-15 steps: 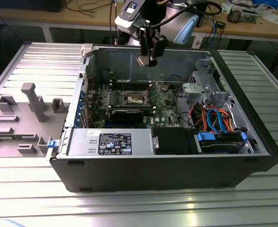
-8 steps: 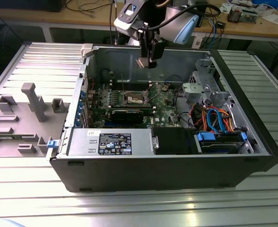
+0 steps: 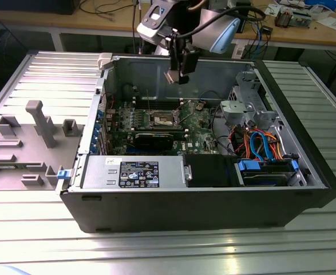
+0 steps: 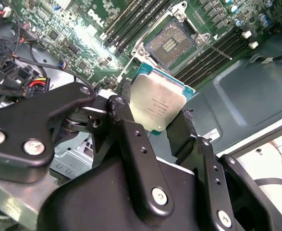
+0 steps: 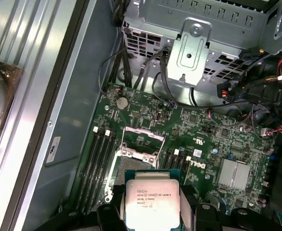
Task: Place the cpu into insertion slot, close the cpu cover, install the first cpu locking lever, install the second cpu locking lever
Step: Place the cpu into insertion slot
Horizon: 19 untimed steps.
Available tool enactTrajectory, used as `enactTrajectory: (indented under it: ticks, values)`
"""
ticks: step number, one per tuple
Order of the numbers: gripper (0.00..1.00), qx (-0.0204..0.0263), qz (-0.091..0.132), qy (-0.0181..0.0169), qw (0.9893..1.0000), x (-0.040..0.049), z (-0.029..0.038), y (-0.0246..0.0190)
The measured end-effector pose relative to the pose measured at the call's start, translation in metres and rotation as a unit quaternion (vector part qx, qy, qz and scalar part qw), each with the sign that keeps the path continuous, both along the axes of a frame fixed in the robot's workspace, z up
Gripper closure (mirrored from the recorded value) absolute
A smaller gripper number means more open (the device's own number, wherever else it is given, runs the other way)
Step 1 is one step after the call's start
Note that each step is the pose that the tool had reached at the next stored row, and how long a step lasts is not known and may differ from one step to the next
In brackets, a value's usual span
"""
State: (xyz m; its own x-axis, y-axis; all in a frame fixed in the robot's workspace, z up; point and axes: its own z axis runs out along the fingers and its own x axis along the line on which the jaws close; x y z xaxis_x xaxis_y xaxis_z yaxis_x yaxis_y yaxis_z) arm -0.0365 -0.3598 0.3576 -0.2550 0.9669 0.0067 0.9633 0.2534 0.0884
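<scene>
My gripper (image 3: 176,77) hangs above the open computer case, shut on the cpu (image 3: 172,77). In both wrist views the black fingers (image 4: 126,103) clamp two opposite edges of the cpu (image 4: 157,103), its silvery face in full sight. The gripper (image 5: 152,202) holds the chip (image 5: 152,199) in the air, apart from the green board. The insertion slot (image 4: 172,43) lies bare below, a square socket with a metal border, seen small in the exterior view (image 3: 163,118). The cpu cover (image 5: 138,155) is tilted up off the socket. A thin lever (image 4: 222,50) sticks out beside the socket.
A grey labelled power supply (image 3: 133,172), a black drive box (image 3: 210,171) and a blue drive caddy (image 3: 268,169) line the case front. Orange and blue cables (image 3: 259,143) and a metal drive cage (image 5: 193,43) sit beside the board. A grey fixture tray (image 3: 30,137) lies outside the case.
</scene>
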Motion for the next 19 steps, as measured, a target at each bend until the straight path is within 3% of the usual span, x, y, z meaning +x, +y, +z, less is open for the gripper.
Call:
enactTrajectory:
  ticks: [4, 10, 11, 12, 15, 17, 19]
  values:
    - [0.46, -0.0005, -0.023, 0.0019, 0.9997, 0.0001, -0.0025, 0.0]
    - [0.46, -0.0005, -0.035, 0.011, 0.9993, 0.0003, -0.0077, 0.0]
    - [0.46, -0.0007, -0.044, 0.0173, 0.9989, 0.0003, -0.0094, 0.0]
    - [0.46, -0.0006, -0.047, 0.0189, 0.9987, 0.0003, -0.01, 0.0001]
    - [0.46, -0.0005, -0.056, 0.0194, 0.9982, 0.0003, -0.012, 0.0001]
    - [0.46, -0.0002, -0.072, 0.0194, 0.9972, 0.0004, -0.0136, 0.0001]
    - [0.46, 0.0003, -0.099, 0.0194, 0.9949, 0.0003, -0.0148, 0.0001]
